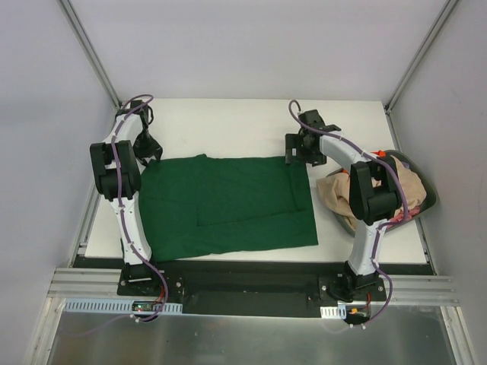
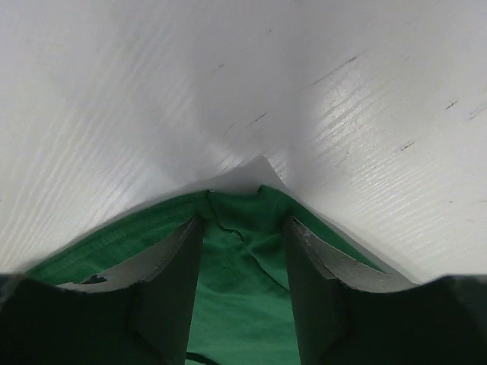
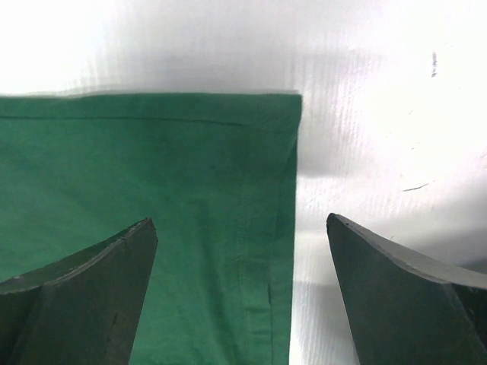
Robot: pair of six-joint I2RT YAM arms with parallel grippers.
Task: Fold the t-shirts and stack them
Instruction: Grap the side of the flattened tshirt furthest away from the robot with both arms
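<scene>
Leftmost, the left gripper (image 2: 243, 222) straddles the green shirt's (image 1: 228, 205) far left corner, fingers partly apart with cloth between them. The shirt lies flat mid-table (image 1: 228, 122). The right gripper (image 3: 241, 219) hangs spread wide over its far right corner.

Shirt (image 1: 228, 205) flat on table (image 1: 228, 122), about in the middle, down to the near edge. At far left corner of shirt: left gripper (image 1: 149, 149) (image 2: 243, 222), with the corner of cloth between its two fingers. At far right corner of shirt: right gripper (image 1: 300, 154) (image 3: 240, 222), one finger above the cloth, the other above table just right of shirt edge. Right of shirt, at the right edge of table: basket (image 1: 426, 186). In basket: pile (image 1: 335, 194) of other shirts, hanging over the rim on the side toward shirt, just beside its right edge.
</scene>
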